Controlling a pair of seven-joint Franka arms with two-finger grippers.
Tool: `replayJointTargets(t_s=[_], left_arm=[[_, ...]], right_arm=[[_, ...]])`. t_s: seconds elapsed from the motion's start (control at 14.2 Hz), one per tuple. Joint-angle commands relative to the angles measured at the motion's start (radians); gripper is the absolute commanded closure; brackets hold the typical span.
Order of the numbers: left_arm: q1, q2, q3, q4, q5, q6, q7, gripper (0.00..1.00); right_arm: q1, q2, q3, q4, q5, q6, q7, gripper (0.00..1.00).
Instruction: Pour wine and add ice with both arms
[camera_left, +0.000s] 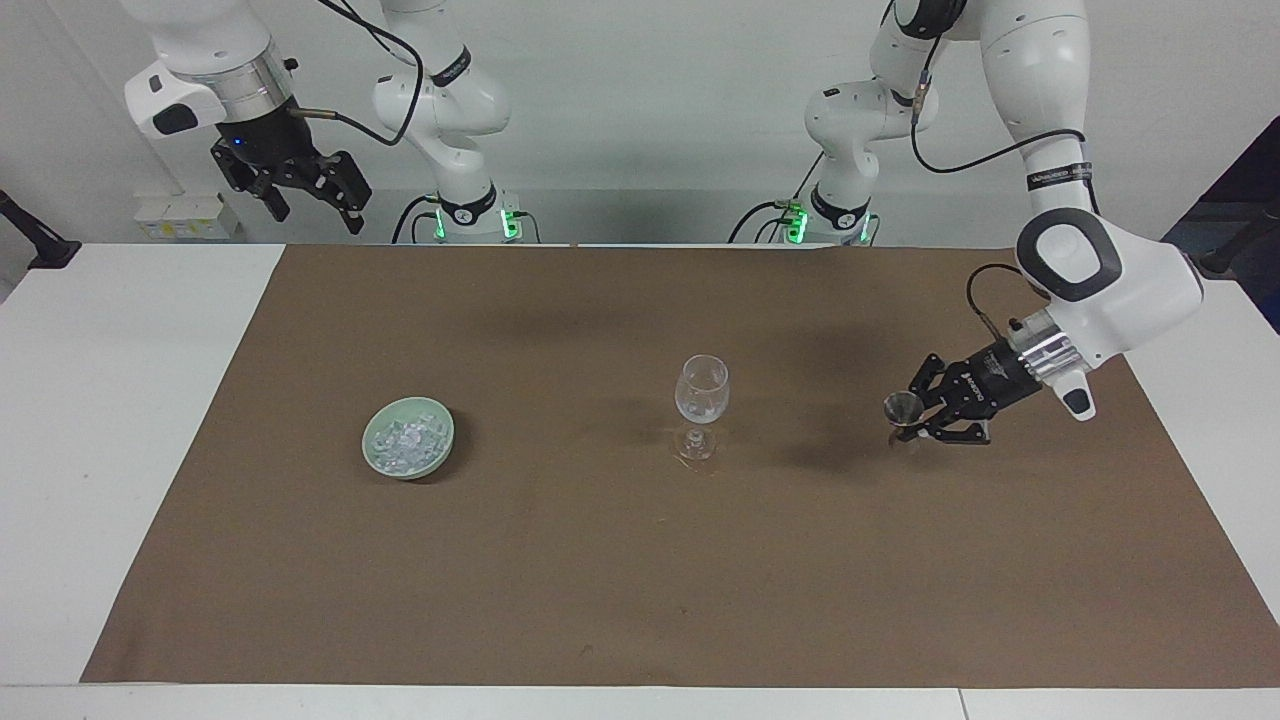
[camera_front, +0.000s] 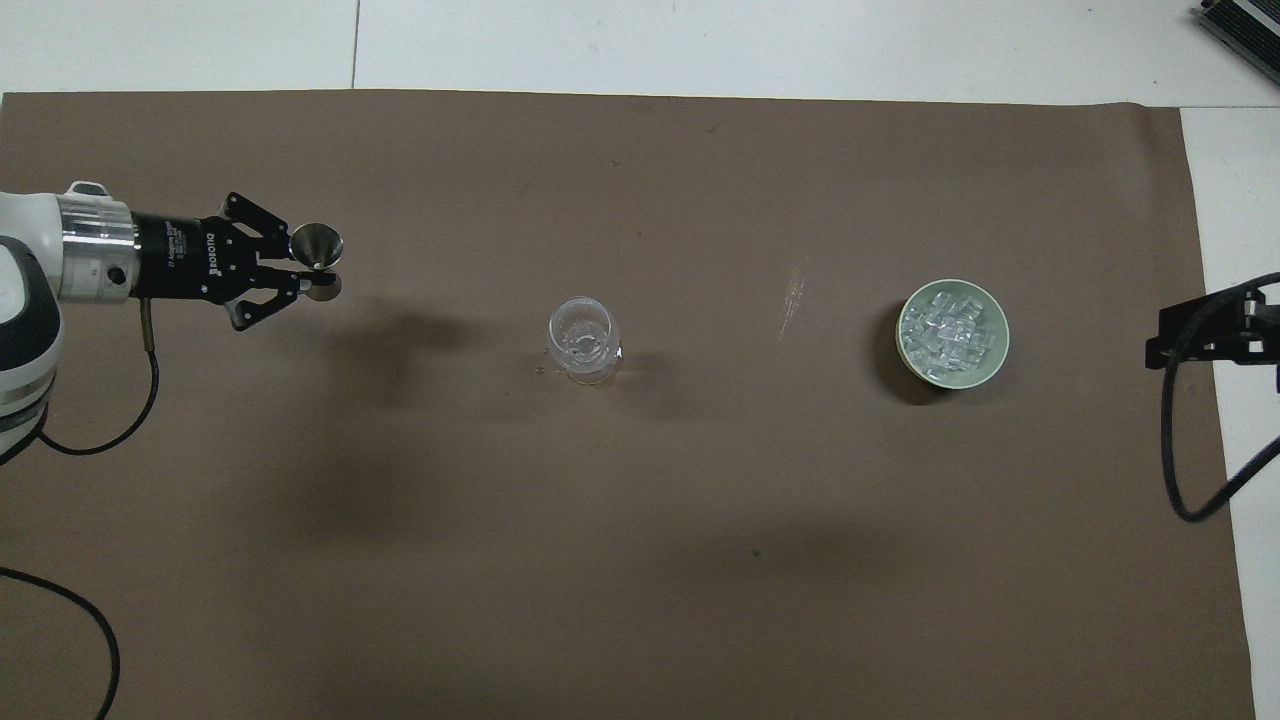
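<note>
A clear stemmed glass (camera_left: 702, 398) (camera_front: 582, 338) stands upright mid-mat; I cannot tell whether wine is in it. A small steel jigger (camera_left: 903, 410) (camera_front: 317, 246) is held tilted low over the mat, toward the left arm's end, well apart from the glass. My left gripper (camera_left: 915, 420) (camera_front: 306, 272) is shut on its waist, reaching in at a slant. The ice (camera_left: 405, 440) (camera_front: 950, 330) lies heaped in a pale green bowl (camera_left: 436, 450) (camera_front: 990, 365) toward the right arm's end. My right gripper (camera_left: 318, 212) waits open and empty, high over the mat's end on the right arm's side.
A brown mat (camera_left: 640, 580) (camera_front: 640, 560) covers most of the white table (camera_left: 110, 420). A black cable (camera_front: 1185, 470) loops down at the right arm's end. Small drops mark the mat beside the glass foot.
</note>
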Motion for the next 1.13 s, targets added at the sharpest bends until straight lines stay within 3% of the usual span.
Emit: replayJointTargets(t_s=[0.0, 0.28, 0.56, 1.06], left_arm=[[0.088, 0.024, -0.011, -0.026, -0.084, -0.025, 0.038, 1.00], [0.202, 0.103, -0.015, -0.046, -0.197, -0.075, 0.113, 1.00], [0.196, 0.110, -0.015, -0.089, -0.264, -0.072, 0.162, 1.00], [0.202, 0.110, -0.010, -0.123, -0.280, -0.072, 0.244, 1.00]], right_arm=[[-0.024, -0.002, 0.000, 0.000, 0.009, 0.004, -0.029, 0.00], [-0.030, -0.008, 0.001, -0.063, 0.009, 0.089, -0.026, 0.00], [-0.029, -0.003, 0.001, -0.172, 0.008, 0.275, -0.070, 0.00], [-0.024, 0.090, 0.003, -0.279, 0.008, 0.494, -0.105, 0.00]])
